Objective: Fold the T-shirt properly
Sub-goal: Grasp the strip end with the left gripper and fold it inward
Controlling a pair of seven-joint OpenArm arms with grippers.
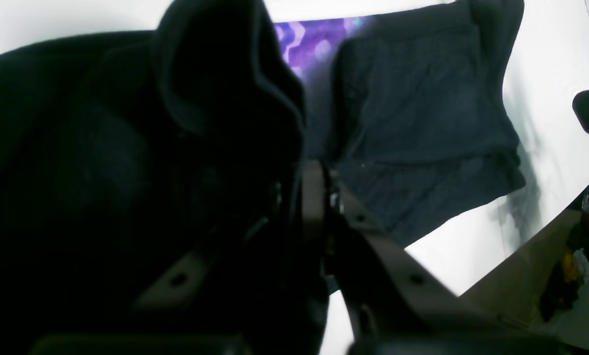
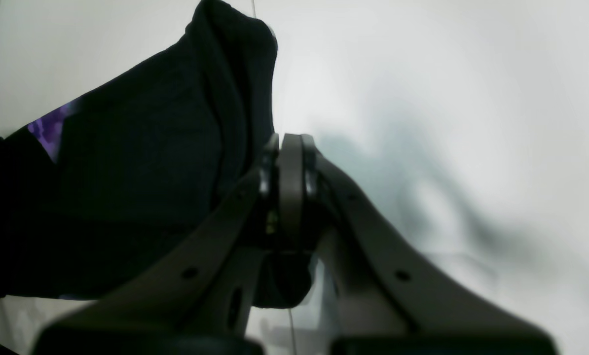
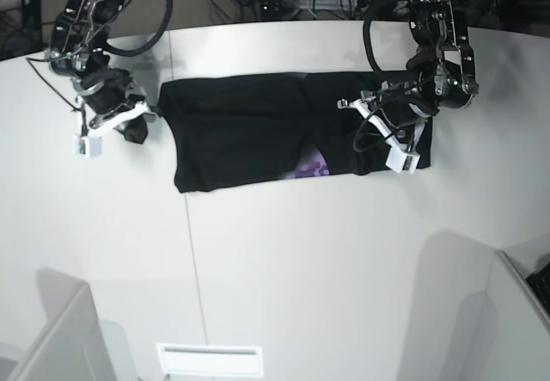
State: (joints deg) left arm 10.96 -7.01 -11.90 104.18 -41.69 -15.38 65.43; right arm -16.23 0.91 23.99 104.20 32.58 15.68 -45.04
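Base view: table point(image 3: 275, 261) white and round-edged, T-shirt point(image 3: 249, 132) spread across its far half between the two arms.
T-shirt: black, bunched into a wide band; purple print point(image 3: 311, 168) peeks out at the near edge, right of centre.
Left arm: on the right in the base view, left gripper point(image 3: 378, 127) over the shirt's right end.
Left gripper fingers: left wrist view shows them pressed together at the tips point(image 1: 316, 197) with black cloth bunched against them; whether cloth is actually pinched, cannot tell.
Right arm: on the left in the base view, right gripper point(image 3: 142, 123) at the shirt's left edge.
Right gripper fingers: right wrist view shows the tips point(image 2: 289, 187) closed together, the black cloth point(image 2: 230, 88) lying on the table below them on the left; no grip on the cloth.
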